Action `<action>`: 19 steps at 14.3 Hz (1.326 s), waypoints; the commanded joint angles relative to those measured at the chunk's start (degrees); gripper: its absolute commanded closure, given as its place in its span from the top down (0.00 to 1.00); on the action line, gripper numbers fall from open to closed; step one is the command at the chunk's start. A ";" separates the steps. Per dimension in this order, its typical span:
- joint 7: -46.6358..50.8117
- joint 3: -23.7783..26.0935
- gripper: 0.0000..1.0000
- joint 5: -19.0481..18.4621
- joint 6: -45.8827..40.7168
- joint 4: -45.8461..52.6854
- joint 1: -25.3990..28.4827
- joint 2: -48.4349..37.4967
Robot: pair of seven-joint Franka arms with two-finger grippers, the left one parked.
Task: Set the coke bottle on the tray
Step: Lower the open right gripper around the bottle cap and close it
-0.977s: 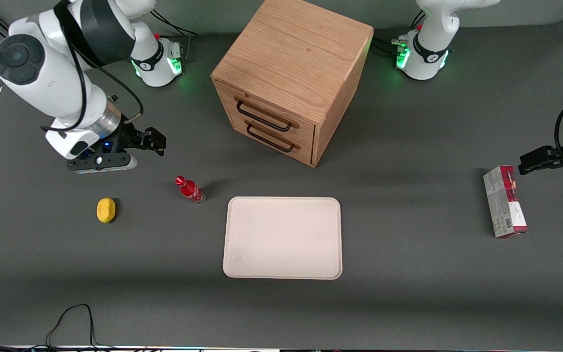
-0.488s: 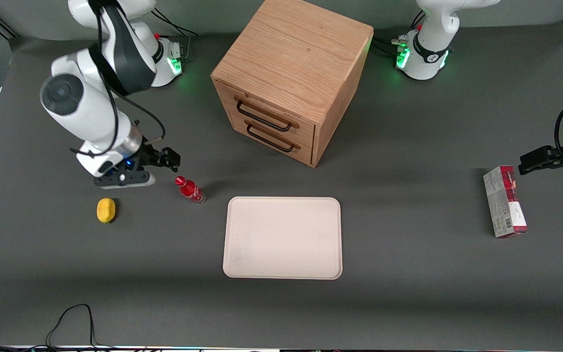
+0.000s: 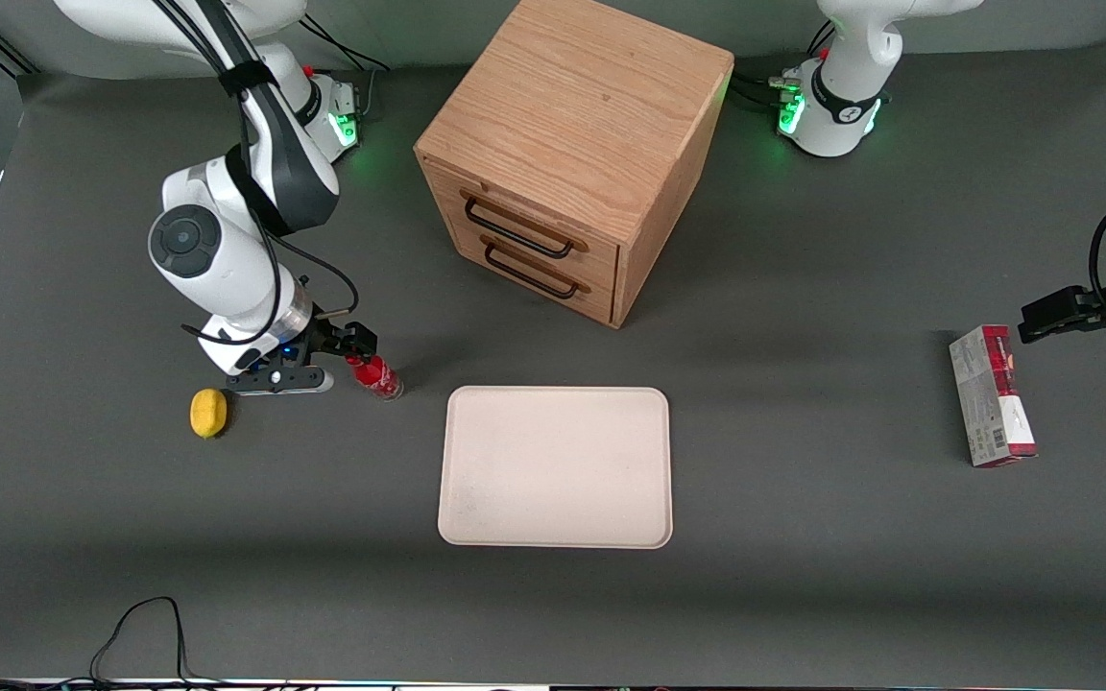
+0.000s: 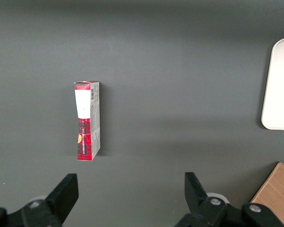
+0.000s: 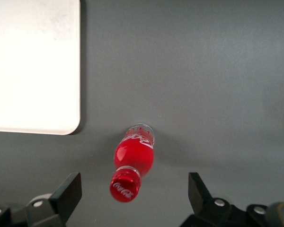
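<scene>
1. The claw hangs well above the cap of the bottle, fingers spread wide apart with nothing between them; the wrist view shows the bottle centred between the two open fingertips.

2. The bottle stands upright on the tabletop, just beside the tray near the corner toward the working arm's end, not touching it.

3. The tray lies flat and bare in front of the cabinet, nearer the front camera than the drawers.

4. A yellow lemon sits beside the bottle, farther from the tray; a red-and-grey carton lies well apart from the tray, toward the parked arm's end.

5. Progress, as judged here: the reach is nearly complete, but no grasp has been made. Still to do are the descent around the bottle, closing on it, the lift, the short carry over the tray's rim, and the release.

6. Risk, as judged: the small bottle could tip if a finger nudges the cap on the way down.
</scene>
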 commanded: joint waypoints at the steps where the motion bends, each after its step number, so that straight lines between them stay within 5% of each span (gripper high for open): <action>1: 2.20 -0.17 1.00 0.96 4.92 -4.80 1.13 -1.19; 8: 3.97 -0.26 0.99 0.61 5.82 -4.63 2.19 0.31; 13: 4.06 -0.26 0.26 0.61 5.82 -3.93 2.11 0.66; 17: 3.97 -0.26 0.08 0.52 5.73 -3.14 1.93 0.74; 19: 4.06 -0.26 0.06 0.52 5.47 -2.61 1.93 0.92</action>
